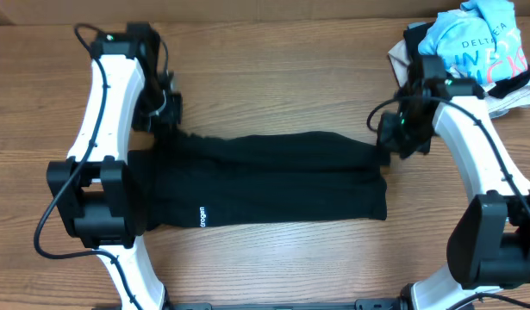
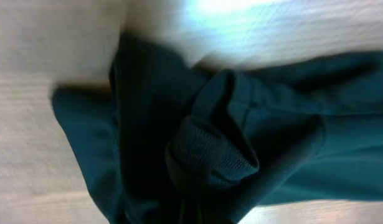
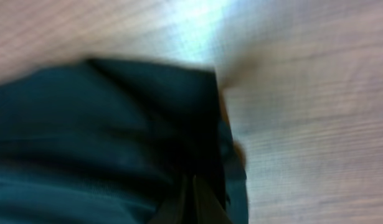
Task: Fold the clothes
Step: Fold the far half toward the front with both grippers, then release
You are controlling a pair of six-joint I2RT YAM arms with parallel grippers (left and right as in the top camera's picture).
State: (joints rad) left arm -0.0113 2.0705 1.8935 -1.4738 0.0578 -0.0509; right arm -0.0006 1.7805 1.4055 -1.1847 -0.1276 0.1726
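The clothes (image 1: 273, 176), a black polo shirt, lie as a long folded band across the middle of the table, a small white logo near the front edge. My left gripper (image 1: 167, 123) is shut on the band's back left corner; in the left wrist view bunched fabric with a ribbed cuff (image 2: 210, 149) hides the jaws. At the back right corner, my right gripper (image 1: 387, 153) is shut on the fabric (image 3: 104, 137). Its fingertips (image 3: 179, 208) pinch the dark cloth close together at the bottom of the right wrist view.
A pile at the back right corner holds a light-blue printed tee (image 1: 476, 39) over a beige garment (image 1: 402, 58). Bare wooden table (image 1: 273, 77) lies behind the shirt and in front of it. The left arm's elbow (image 1: 88, 194) overlaps the shirt's left end.
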